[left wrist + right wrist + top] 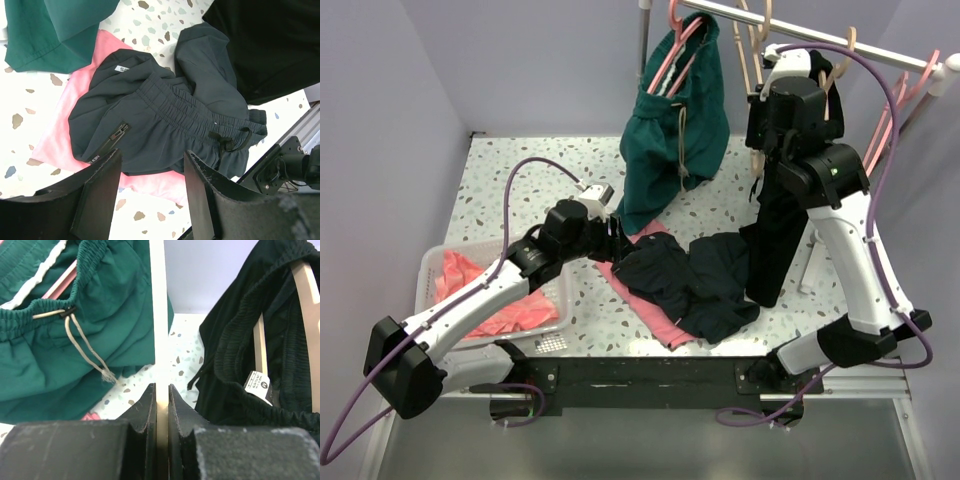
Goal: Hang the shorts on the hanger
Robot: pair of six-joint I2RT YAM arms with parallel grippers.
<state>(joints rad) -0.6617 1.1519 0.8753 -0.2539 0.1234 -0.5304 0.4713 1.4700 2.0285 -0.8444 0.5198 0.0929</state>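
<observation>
Left fingers (107, 182) half open, empty, one dark shorts (165, 125) just beyond their tips on one pink cloth (55, 130), right fingers (149, 402) clamped on one beige hanger (159, 315)

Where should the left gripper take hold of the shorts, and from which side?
Probably the gathered waistband of the shorts, beside the drawstring knot, coming down from above. The shorts lie crumpled on the pink cloth, and the waistband is a thick raised ridge facing up; the left gripper hangs open, pointed at them.
</observation>
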